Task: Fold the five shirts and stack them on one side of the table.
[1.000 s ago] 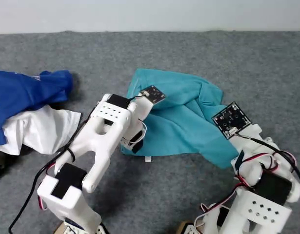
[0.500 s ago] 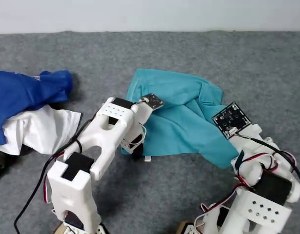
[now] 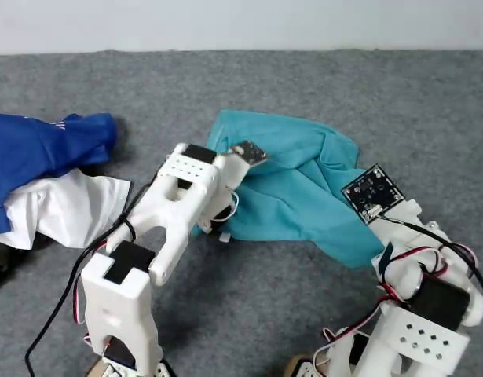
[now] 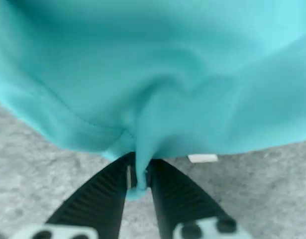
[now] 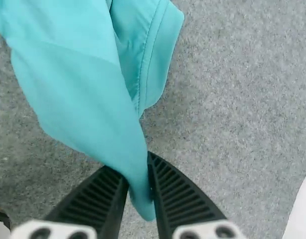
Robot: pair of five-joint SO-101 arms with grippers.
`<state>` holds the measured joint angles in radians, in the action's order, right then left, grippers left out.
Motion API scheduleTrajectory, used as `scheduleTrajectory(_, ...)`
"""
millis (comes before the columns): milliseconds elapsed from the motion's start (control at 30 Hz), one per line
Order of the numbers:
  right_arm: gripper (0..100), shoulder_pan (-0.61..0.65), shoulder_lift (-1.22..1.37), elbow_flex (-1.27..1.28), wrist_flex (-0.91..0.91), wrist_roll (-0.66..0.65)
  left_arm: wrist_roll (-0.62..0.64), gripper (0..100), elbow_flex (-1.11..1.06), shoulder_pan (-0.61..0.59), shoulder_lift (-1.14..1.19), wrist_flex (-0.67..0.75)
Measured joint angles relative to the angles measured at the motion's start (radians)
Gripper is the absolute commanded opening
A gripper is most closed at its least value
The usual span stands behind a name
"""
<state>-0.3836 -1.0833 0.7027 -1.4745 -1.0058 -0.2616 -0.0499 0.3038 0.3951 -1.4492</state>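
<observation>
A teal shirt [image 3: 292,184] lies crumpled in the middle of the grey table. My left gripper [image 4: 139,180] is shut on a pinched fold of the teal shirt's [image 4: 157,79] near hem, beside a small white label [image 4: 202,158]. In the high view the left arm [image 3: 178,204] covers the shirt's left edge. My right gripper [image 5: 138,186] is shut on a corner of the teal shirt [image 5: 78,84] at its near right end. A blue shirt [image 3: 41,145] and a white shirt [image 3: 64,206] lie heaped at the table's left edge.
Grey carpet-like table surface [image 3: 249,314] stretches between the two arm bases. The right arm's base [image 3: 422,322] stands at the near right. A white wall runs along the far edge.
The left arm has moved down and shut its gripper on the shirt's near-left hem, and the label has shifted left. The right arm has not moved.
</observation>
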Motion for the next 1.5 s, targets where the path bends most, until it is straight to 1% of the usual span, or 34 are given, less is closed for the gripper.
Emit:
scheduleTrajectory(100,0.9,0.000,0.000,-0.075,-0.026,0.000,0.000,1,0.055,-0.002,-0.101,-0.055)
scheduleTrajectory(200,0.9,0.000,0.000,-0.144,-0.031,0.000,-0.002,1,0.095,-0.028,-0.239,-0.075)
scheduleTrajectory(267,0.9,0.000,0.000,-0.184,-0.031,0.023,-0.003,1,0.112,-0.052,-0.331,-0.077)
scheduleTrajectory(567,0.9,0.008,0.002,-0.278,-0.031,0.238,-0.003,1,0.132,-0.172,-0.684,-0.077)
scheduleTrajectory(667,0.9,0.049,0.002,-0.356,-0.031,0.311,0.041,1,0.157,-0.183,-0.784,-0.077)
scheduleTrajectory(733,0.9,0.081,0.034,-0.450,-0.031,0.353,0.063,1,0.181,-0.183,-0.838,-0.077)
scheduleTrajectory(833,0.9,0.112,0.147,-0.612,-0.031,0.387,0.072,1,0.199,-0.183,-0.898,-0.063)
scheduleTrajectory(1233,0.9,0.120,0.572,-1.390,-0.031,0.393,0.075,1,0.199,-0.186,-1.010,0.121)
scheduleTrajectory(1367,0.9,0.120,0.640,-1.597,-0.031,0.393,0.008,1,0.199,-0.186,-1.053,0.181)
scheduleTrajectory(1500,0.9,0.120,0.655,-1.725,-0.031,0.333,-0.049,1,0.199,-0.186,-1.097,0.189)
